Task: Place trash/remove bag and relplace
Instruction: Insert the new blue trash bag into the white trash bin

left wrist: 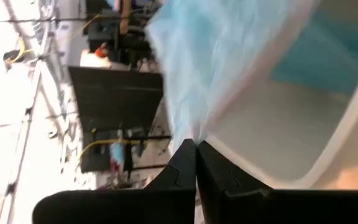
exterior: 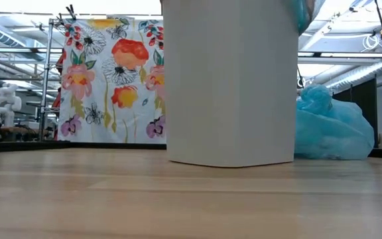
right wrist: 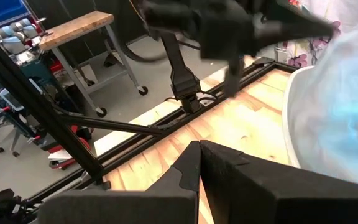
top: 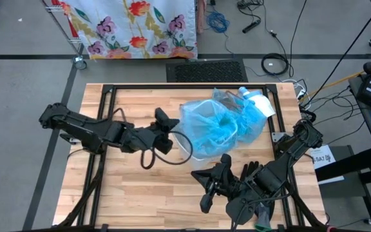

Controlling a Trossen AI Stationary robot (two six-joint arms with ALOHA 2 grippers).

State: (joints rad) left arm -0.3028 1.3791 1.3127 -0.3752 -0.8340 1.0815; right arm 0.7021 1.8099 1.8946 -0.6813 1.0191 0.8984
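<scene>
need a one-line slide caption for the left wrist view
Left gripper, jaws shut, pinching the blue bag liner at the rim of the white bin.

A robotics lab: metal racks (exterior: 48, 79), floor cables (top: 275, 63), a floral backdrop (exterior: 111, 79) behind the workbench (top: 134, 180)

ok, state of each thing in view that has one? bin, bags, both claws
White bin: upright on the table, lined with a blue bag.
Blue liner bag: draped over the bin rim, edge pinched by the left claw.
Second blue bag: bunched on the table to the right of the bin.
Left claw: shut on the liner bag's edge.
Right claw: shut, empty, near the table's front edge.
</scene>
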